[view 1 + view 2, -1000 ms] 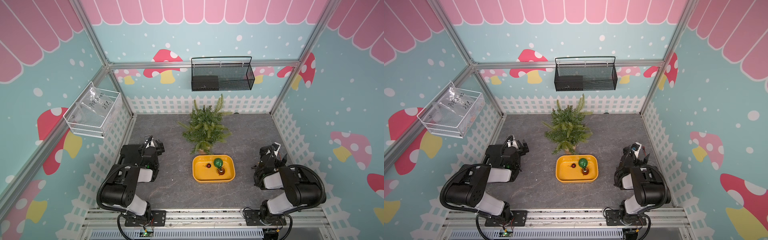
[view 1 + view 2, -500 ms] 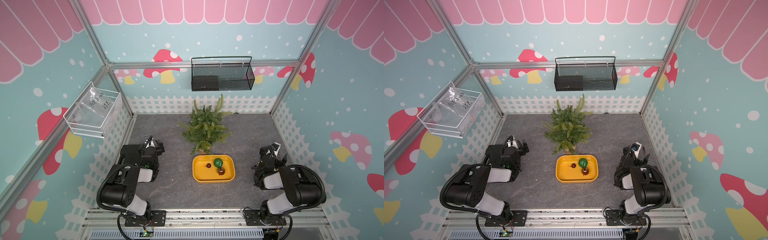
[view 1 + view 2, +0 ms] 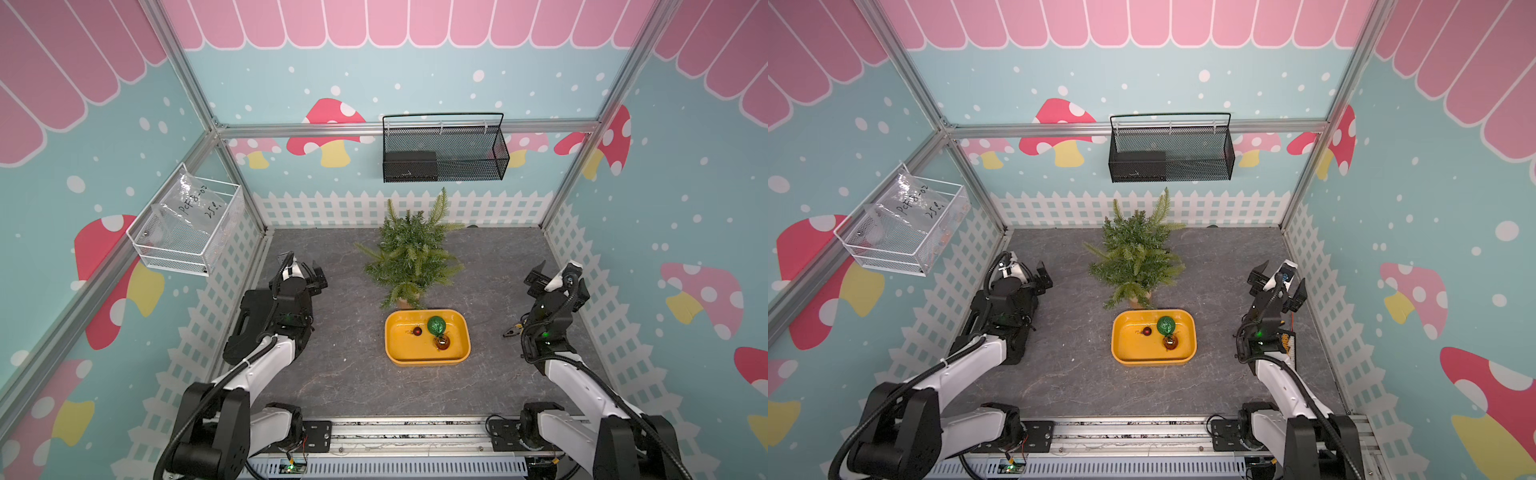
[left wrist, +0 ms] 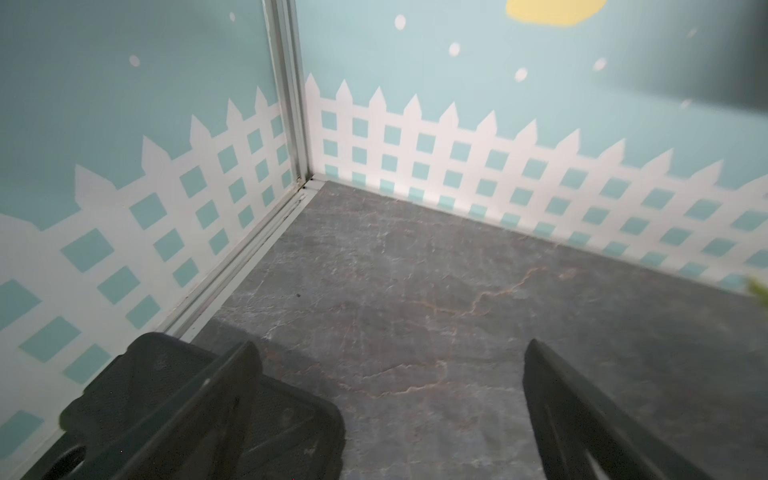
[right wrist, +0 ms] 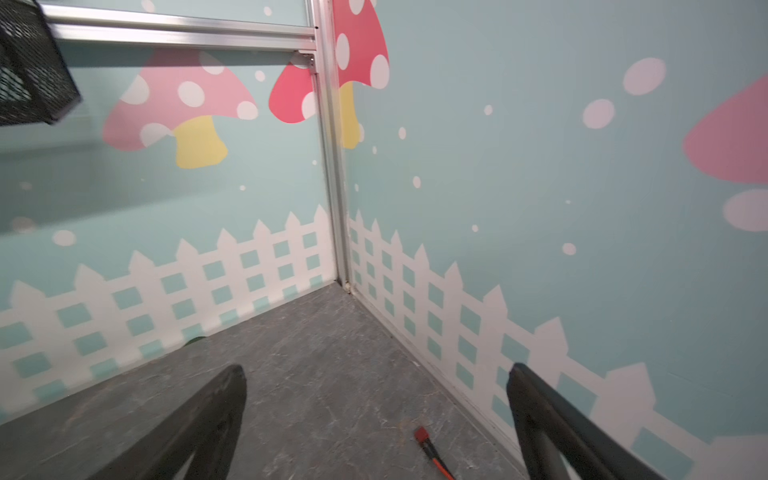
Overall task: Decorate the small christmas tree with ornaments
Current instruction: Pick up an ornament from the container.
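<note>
Fingers point(image 4: 224, 386) on the left gripper point(image 4: 392, 353) are spread wide, with only the grey table point(image 4: 415, 291) between them. The right gripper point(image 5: 376, 374) is spread wide too and holds nothing. Each gripper sits near its own side wall, well apart from the yellow tray point(image 3: 428, 360).

In both top views the yellow tray holds three shiny balls. The big glittery green ball point(image 3: 436, 325) is at the far side of the tray. The copper-orange ball point(image 3: 441, 342) is just beside it, on the near side. The tiny dark red ball point(image 3: 417, 331) lies a little apart from them.

A black mesh basket point(image 3: 469, 166) hangs on the back wall with a dark box point(image 3: 410, 160) inside. A white wire basket point(image 3: 216, 232) hangs on the left wall and holds a clear bag point(image 3: 187, 203) with writing on it.

Both arms have moved since a second ago. The tray and the balls are in the same spots.

The small christmas tree point(image 3: 411, 253) stands upright in the middle of the table, toward the back wall. It is green and spiky, with branches poking out all around. Its little tan base point(image 3: 405, 302) is just beside the tray's far rim.
</note>
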Tool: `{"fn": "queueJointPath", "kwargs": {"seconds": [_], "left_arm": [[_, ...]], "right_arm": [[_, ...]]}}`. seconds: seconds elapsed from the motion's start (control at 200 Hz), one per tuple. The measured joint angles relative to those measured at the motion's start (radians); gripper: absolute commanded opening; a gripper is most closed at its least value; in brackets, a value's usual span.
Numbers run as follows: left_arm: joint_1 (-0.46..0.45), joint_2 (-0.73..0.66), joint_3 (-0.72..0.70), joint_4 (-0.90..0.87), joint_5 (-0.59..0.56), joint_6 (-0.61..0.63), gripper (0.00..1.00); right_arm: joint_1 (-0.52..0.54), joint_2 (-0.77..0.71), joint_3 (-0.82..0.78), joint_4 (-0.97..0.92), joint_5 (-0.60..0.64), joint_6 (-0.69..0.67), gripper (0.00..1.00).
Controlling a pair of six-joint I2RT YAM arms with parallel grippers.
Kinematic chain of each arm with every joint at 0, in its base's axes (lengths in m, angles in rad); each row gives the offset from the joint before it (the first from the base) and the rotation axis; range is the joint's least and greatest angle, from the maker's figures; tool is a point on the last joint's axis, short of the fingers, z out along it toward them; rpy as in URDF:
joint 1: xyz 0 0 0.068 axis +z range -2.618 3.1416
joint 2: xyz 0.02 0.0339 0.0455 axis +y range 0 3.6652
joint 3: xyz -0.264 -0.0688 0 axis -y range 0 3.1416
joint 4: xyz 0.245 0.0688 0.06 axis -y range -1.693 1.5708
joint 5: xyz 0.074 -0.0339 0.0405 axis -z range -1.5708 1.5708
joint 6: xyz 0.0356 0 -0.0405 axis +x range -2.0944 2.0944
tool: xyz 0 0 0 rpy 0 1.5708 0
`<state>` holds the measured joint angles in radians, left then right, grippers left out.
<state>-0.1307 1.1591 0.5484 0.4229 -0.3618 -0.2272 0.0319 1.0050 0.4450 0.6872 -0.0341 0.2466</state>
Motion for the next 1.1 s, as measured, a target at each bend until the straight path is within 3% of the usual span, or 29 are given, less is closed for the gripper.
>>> {"fn": "queueJointPath", "kwargs": {"seconds": [0.05,0.095,0.28,0.355,0.46,0.595,0.736,0.921,1.101], "left_arm": [[0.013,-0.049,0.003,-0.053,0.059,-0.075,0.99],[0.027,-0.089,0.003,-0.098,0.119,-0.141,0.97],[0.037,-0.182,0.0,-0.267,0.374,-0.297,0.72],[0.006,-0.204,0.0,-0.357,0.444,-0.335,0.71],[-0.108,-0.261,-0.02,-0.458,0.488,-0.375,0.73],[-0.274,-0.349,-0.092,-0.523,0.491,-0.428,0.74],[-0.396,-0.352,-0.143,-0.563,0.478,-0.46,0.75],[-0.475,-0.294,-0.149,-0.576,0.455,-0.466,0.76],[-0.508,-0.255,-0.149,-0.576,0.452,-0.466,0.76]], "right_arm": [[0.0,-0.037,0.028,-0.083,-0.039,0.087,0.99],[0.0,-0.066,0.034,-0.13,-0.075,0.153,0.88],[0.0,-0.085,0.06,-0.312,-0.316,0.301,0.68],[0.019,-0.071,0.092,-0.428,-0.381,0.315,0.64],[0.078,-0.052,0.152,-0.592,-0.428,0.299,0.58],[0.209,-0.022,0.201,-0.746,-0.441,0.282,0.56],[0.365,0.021,0.208,-0.833,-0.436,0.282,0.56],[0.541,0.137,0.253,-0.883,-0.403,0.285,0.63],[0.637,0.258,0.29,-0.866,-0.389,0.298,0.65]]}}
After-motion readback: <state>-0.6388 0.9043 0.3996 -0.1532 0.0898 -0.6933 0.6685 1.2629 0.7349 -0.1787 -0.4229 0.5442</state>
